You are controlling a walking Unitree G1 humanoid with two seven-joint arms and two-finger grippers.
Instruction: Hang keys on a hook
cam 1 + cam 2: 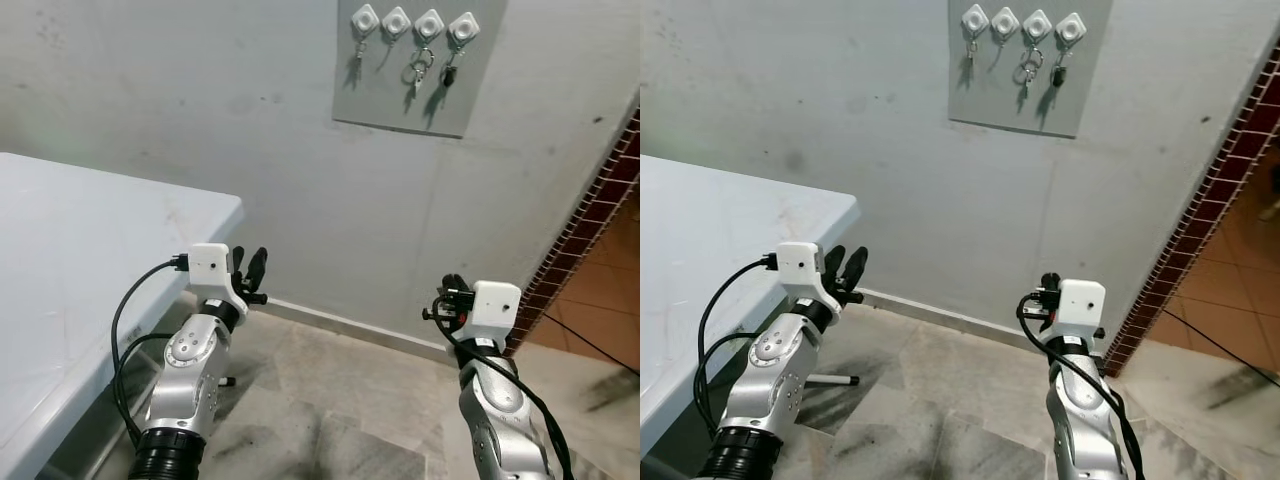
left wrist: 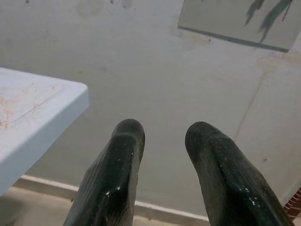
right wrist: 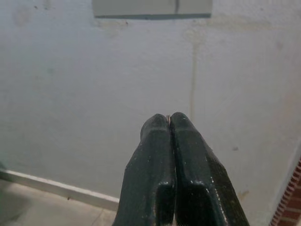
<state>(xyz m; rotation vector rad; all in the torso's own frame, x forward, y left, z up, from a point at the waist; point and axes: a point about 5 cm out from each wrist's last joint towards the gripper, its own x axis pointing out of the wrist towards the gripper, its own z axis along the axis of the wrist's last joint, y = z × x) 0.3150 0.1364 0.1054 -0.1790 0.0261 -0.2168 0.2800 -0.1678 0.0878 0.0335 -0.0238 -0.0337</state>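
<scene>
Keys up on the wall hooks

Keys point(image 1: 420, 70) hang from hooks point(image 1: 412, 24) on grey board. Left hand point(image 1: 248, 272) spread by bench point(image 1: 90, 260); right hand point(image 3: 170, 123) pressed together w/ nothing visible betw fingers.

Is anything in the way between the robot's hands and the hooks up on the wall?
Nothing visible blocks them. The left tool and right tool hang low before bare wall. The hook board is high above; keys already hang there.

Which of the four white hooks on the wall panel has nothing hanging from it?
The second hook from the left: it hangs bare, while the other three each carry keys.
</scene>
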